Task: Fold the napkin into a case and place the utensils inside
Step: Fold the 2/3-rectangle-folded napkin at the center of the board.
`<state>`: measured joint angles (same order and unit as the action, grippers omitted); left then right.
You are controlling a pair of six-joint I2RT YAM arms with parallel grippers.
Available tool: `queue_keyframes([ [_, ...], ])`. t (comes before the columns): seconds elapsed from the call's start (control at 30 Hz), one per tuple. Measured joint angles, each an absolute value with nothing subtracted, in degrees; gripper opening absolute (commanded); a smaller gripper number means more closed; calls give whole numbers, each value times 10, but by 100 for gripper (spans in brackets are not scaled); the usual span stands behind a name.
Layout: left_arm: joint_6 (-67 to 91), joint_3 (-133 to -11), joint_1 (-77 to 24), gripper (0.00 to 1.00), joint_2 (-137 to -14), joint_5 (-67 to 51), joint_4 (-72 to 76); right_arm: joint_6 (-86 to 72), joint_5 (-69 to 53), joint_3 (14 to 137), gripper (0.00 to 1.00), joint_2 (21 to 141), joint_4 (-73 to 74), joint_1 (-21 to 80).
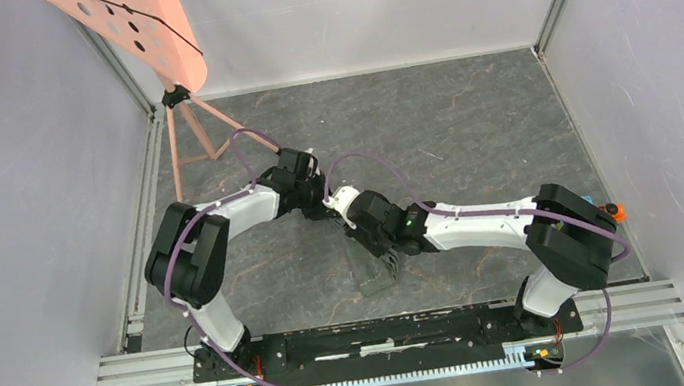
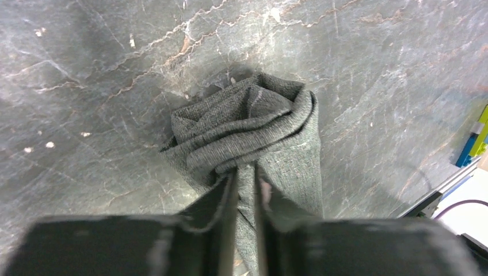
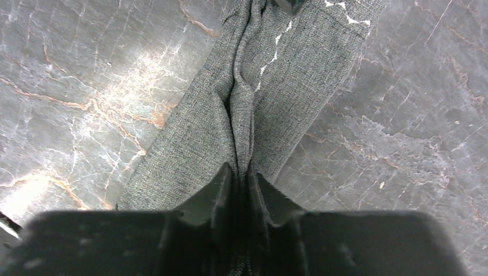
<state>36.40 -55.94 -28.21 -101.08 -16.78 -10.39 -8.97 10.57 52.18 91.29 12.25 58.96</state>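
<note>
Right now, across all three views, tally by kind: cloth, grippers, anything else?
napkin: 1, bunched, pinched by the right gripper
grippers: 2, left gripper, right gripper
pink perforated board on a stand: 1
blue-green-yellow item, cropped at the left wrist view's edge: 1
Total: 5

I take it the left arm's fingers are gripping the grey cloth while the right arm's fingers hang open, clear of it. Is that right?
Not quite. The left arm's fingers are slightly apart over the napkin, not gripping it, and the right arm's fingers are not open: the right wrist view shows them shut on a ridge of the same cloth.
</note>
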Motion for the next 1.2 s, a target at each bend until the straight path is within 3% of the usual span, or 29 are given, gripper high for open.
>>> queue_keyframes([
  [0.1, 364, -548, -282, 46, -984, -166, -109, -100, 112, 522, 0, 912, 122, 592],
  [0.23, 366, -497, -282, 54, -888, -157, -116, -117, 118, 522, 1, 908, 121, 593],
  [0.33, 367, -441, -282, 56, -780, -150, -122, -131, 118, 522, 0, 904, 121, 593],
  [0.5, 413, -327, -283, 50, -637, -159, -110, -152, 115, 522, 0, 902, 121, 593],
  [0.73, 522, -193, -354, 52, -618, -183, -34, -182, 106, 524, 1, 902, 124, 593],
  [0.87, 559, -193, -427, 45, -641, -170, 14, -202, 107, 538, 1, 904, 141, 598],
  [1.07, 610, -182, -497, 22, -690, -138, 85, -262, 124, 551, 1, 923, 148, 613],
  [1.2, 628, -178, -506, 17, -724, -126, 119, -312, 160, 554, 1, 947, 161, 638],
])
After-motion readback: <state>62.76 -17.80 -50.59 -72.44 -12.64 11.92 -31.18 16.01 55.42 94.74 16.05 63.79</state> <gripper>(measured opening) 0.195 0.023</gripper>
